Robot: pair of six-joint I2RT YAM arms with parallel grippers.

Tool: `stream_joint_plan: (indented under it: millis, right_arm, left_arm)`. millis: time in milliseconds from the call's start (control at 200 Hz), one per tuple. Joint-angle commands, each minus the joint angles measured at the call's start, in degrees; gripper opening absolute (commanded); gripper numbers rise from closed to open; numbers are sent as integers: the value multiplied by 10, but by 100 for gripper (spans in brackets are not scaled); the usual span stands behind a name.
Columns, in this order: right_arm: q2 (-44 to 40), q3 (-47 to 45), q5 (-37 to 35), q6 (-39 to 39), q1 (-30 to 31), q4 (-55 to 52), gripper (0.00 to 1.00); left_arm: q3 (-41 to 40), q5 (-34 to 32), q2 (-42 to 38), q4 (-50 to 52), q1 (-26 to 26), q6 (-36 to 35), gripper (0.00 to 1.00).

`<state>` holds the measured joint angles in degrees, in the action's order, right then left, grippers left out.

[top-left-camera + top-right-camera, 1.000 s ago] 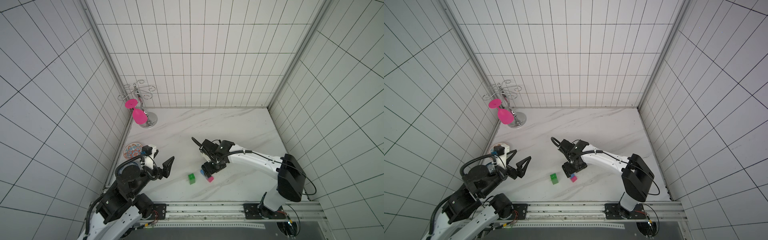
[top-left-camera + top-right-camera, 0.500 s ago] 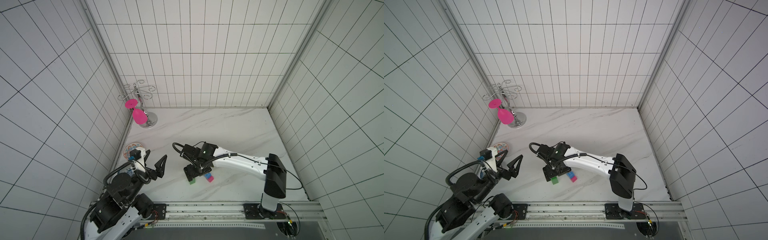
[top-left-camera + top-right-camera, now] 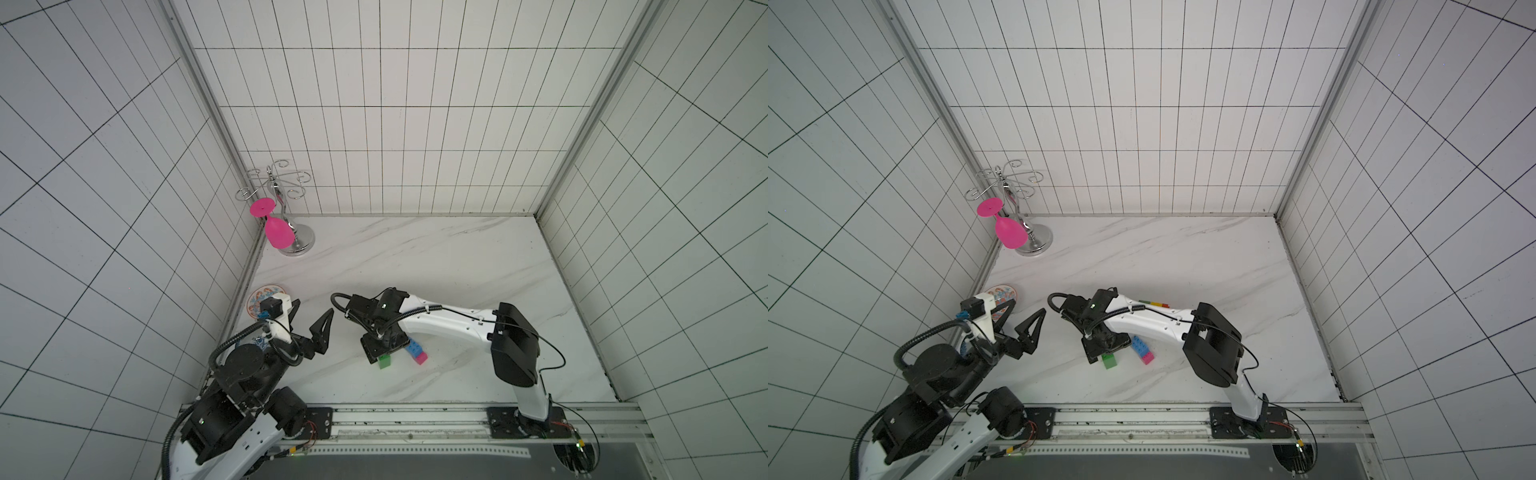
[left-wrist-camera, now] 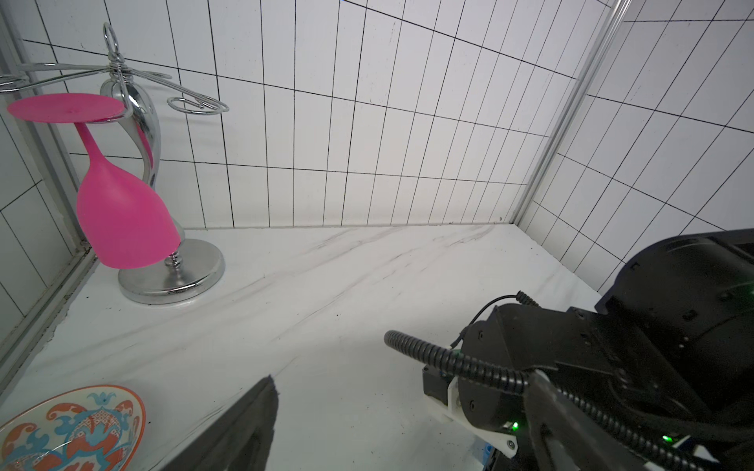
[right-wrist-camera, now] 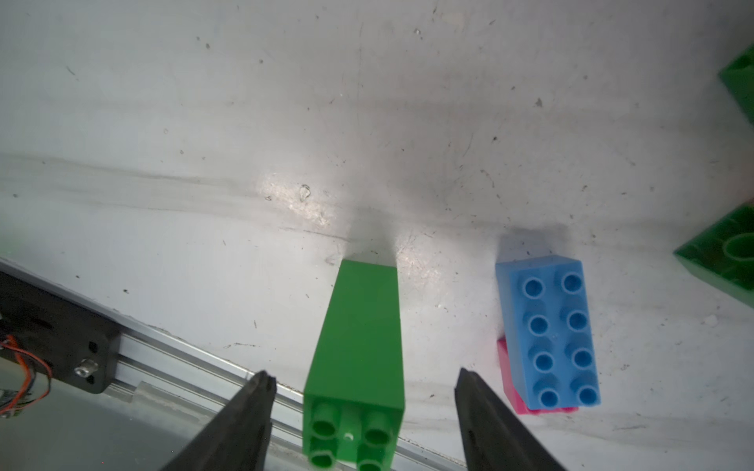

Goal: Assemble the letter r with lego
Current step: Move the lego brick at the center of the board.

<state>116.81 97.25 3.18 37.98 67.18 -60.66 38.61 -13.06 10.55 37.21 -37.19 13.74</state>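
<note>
Both top views: we see left gripper (image 3: 313,311) raised near left wall, jaws wide, nothing between. Right gripper (image 3: 382,352) low over green brick (image 3: 385,361) at front of table (image 3: 415,257). Blue brick (image 3: 413,347) and pink brick (image 3: 422,357) just beside.

Left wrist view: pink glass (image 4: 122,212) hangs on chrome rack (image 4: 171,277); patterned plate (image 4: 73,428) near.

Right wrist view: we see fingers (image 5: 253,407) on each side of green brick (image 5: 359,346), gap on both sides, not touching. Brick stands studs up. Blue brick (image 5: 548,334) lies on pink brick (image 5: 508,379).
</note>
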Motion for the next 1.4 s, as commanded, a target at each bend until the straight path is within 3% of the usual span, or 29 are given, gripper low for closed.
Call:
stream_joint_plan:
  millis: [0,215,515,820,915,1194,1394]
  right_arm:
    - [12,30,-3,-17,5,-23,66]
    - [34,22,0,-77,9,-6,61]
    - [49,27,24,-151,14,-11,42]
    - [74,43,50,-250,42,-51,41]
    - [83,48,51,-268,51,-66,45]
    - [57,55,9,-287,75,-64,72]
    - [16,58,-25,-279,70,-66,77]
  left_arm:
    - [0,-5,2,1,-1,7,94]
    - [-1,-4,2,1,-1,6,94]
    - [-2,-7,2,1,-1,6,95]
    - [-2,-7,2,1,-1,6,95]
    - [-2,-7,1,1,-2,6,95]
    - [-2,-6,0,1,-1,6,95]
    - [-2,-6,-1,1,-1,6,94]
